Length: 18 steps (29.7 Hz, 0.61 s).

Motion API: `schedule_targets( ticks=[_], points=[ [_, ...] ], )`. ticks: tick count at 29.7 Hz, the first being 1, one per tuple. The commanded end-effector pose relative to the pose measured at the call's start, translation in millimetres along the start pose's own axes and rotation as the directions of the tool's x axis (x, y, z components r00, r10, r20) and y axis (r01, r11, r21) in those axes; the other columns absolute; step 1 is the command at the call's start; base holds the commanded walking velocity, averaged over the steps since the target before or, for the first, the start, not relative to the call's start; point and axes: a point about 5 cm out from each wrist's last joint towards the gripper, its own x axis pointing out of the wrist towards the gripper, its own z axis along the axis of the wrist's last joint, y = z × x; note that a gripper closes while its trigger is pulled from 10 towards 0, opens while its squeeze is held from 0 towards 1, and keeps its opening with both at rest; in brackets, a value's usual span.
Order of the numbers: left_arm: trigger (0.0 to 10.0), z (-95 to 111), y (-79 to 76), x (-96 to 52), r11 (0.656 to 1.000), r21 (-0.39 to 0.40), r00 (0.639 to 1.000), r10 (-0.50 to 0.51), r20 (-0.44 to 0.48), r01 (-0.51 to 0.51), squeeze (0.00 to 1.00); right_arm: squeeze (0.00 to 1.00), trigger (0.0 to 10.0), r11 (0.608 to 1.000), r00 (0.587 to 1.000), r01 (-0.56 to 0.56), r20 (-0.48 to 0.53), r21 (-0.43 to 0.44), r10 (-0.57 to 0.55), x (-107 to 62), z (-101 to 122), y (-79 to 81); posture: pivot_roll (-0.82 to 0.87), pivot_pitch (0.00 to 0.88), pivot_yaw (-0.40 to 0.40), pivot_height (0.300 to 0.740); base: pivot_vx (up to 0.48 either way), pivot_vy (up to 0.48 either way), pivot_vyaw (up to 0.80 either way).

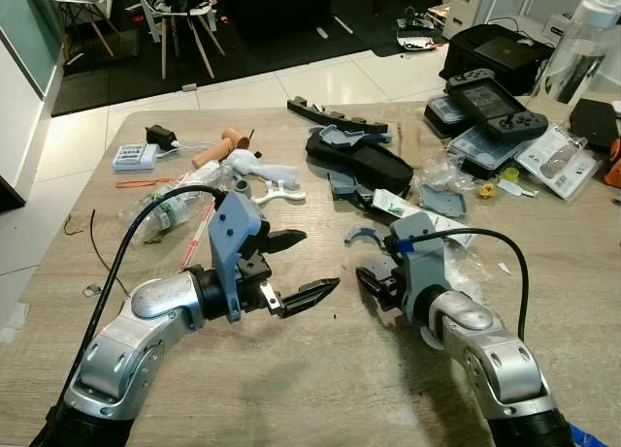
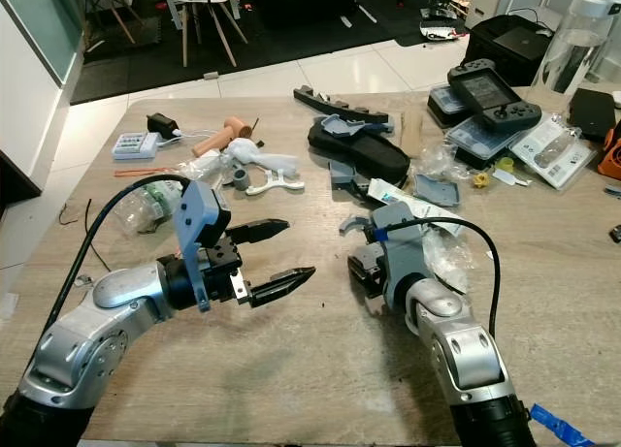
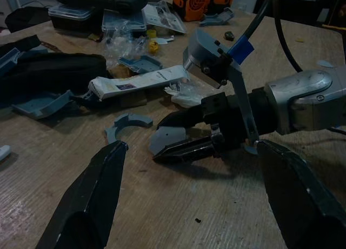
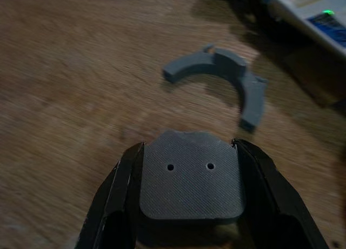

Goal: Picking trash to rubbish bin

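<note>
Head views: my left gripper hovers with its fingers spread over bare table, toward the near edge. My right gripper sits beside it, low over the wood.

Left wrist view: my right gripper pinches a flat grey plate.

Right wrist view: the plate is clamped by its edges; a grey curved bracket lies just beyond.

Risk: an edge grip on a thin plate may slip during carrying.
</note>
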Motion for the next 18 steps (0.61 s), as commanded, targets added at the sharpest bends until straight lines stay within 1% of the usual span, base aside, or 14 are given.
schedule_targets(
  ticks=[1, 8, 12, 13, 14, 15, 16, 17, 18],
  points=[
    [10.0, 0.1, -1.3, -3.1, 1.000, 0.005, 1.000, -0.010, -0.015, 0.010, 0.00, 0.00, 0.0, 0.998, 0.995, -0.030, -0.090, 0.051, 0.035, 2.5, -20.0, 5.9, -0.02, 0.161, 0.117, 0.740, 0.000, 0.000, 0.00],
    [10.0, 1.3, 0.1, -5.2, 1.000, 0.004, 1.000, -0.006, -0.014, 0.006, 0.00, 0.00, 0.0, 0.996, 0.996, -0.040, -0.076, 0.079, 0.046, 1.9, -18.5, 8.5, -0.01, 0.160, 0.116, 0.740, 0.000, 0.000, 0.00],
    [10.0, 1.2, 0.7, -5.6, 1.000, 0.006, 1.000, -0.003, -0.017, 0.003, 0.00, 0.00, 0.0, 0.994, 0.997, -0.052, -0.047, 0.094, 0.056, 1.8, -12.5, 10.5, -0.01, 0.160, 0.117, 0.740, 0.000, 0.000, 0.00],
    [10.0, 4.1, 9.2, -4.5, 0.997, 0.015, 0.998, 0.070, 0.003, -0.070, 0.00, 0.00, 10.0, 0.993, 0.991, -0.078, 0.119, 0.086, 0.067, 1.5, 14.1, 13.6, -0.01, 0.161, 0.119, 0.740, 0.000, 0.000, 0.00],
    [10.0, 5.6, 14.1, -4.0, 0.993, 0.019, 0.994, 0.112, 0.012, -0.112, 0.00, 0.00, 10.0, 0.993, 0.977, -0.086, 0.204, 0.078, 0.069, 0.3, 27.5, 14.7, -0.01, 0.161, 0.119, 0.740, 0.000, 0.000, 0.00],
    [10.0, 8.6, 23.0, -3.4, 0.981, 0.041, 0.982, 0.188, 0.036, -0.190, 0.00, 0.00, 10.0, 0.992, 0.947, -0.080, 0.317, 0.093, 0.047, -2.7, 45.9, 13.9, -0.01, 0.161, 0.119, 0.740, 0.000, 0.000, 0.00],
    [10.0, 11.5, 31.3, -3.3, 0.963, 0.064, 0.964, 0.259, 0.061, -0.263, 0.00, 0.00, 10.0, 0.990, 0.911, -0.071, 0.412, 0.121, 0.015, -6.6, 61.6, 12.0, -0.01, 0.161, 0.119, 0.740, 0.000, 0.000, 0.00],
    [10.0, 14.4, 40.2, -4.5, 0.938, 0.081, 0.940, 0.330, 0.083, -0.337, 0.00, 0.00, 10.0, 0.990, 0.859, -0.076, 0.511, 0.119, 0.004, -12.9, 78.1, 11.5, -0.02, 0.160, 0.118, 0.740, 0.000, 0.000, 0.00],
    [10.0, 14.4, 40.2, -4.5, 0.938, 0.081, 0.940, 0.330, 0.083, -0.337, 0.00, 0.00, 10.0, 0.990, 0.859, -0.076, 0.511, 0.119, 0.004, -12.9, 78.1, 11.5, -0.02, 0.160, 0.118, 0.740, 0.000, 0.000, 0.00]
  ],
)
